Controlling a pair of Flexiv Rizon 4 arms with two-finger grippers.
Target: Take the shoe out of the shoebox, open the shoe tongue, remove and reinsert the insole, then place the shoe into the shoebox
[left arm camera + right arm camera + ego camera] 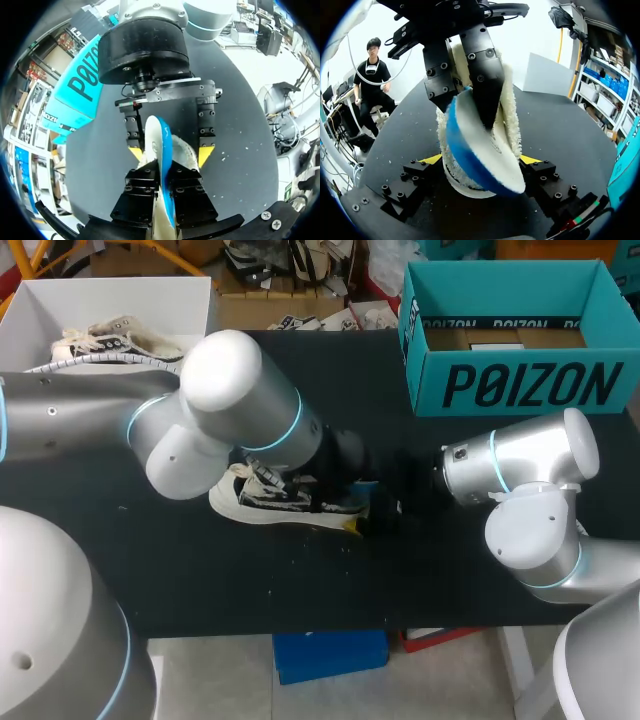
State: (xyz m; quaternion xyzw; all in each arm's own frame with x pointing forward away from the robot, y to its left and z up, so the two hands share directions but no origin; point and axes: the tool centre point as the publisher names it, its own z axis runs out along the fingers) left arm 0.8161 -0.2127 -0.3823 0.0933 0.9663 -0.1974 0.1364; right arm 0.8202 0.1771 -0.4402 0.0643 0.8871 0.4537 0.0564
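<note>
A white and black shoe (265, 498) stands on its sole in the middle of the black table (250, 580). My left gripper (160, 172) is shut on the blue-edged white insole (162, 145), which stands partly out of the shoe's fleecy opening (511, 115). Facing it, my right gripper (481, 160) has a yellow tip on each side of the heel, both pressed against the shoe. In the head view the left gripper (352, 480) and right gripper (368, 504) meet at the shoe's heel end. The teal shoebox (520, 385) stands open at the back right.
A white box (40, 310) at the back left holds another pale shoe (110, 345). My left arm's big elbow (240, 380) hangs over the table's middle left, hiding part of the shoe. The table's front edge runs well below the shoe.
</note>
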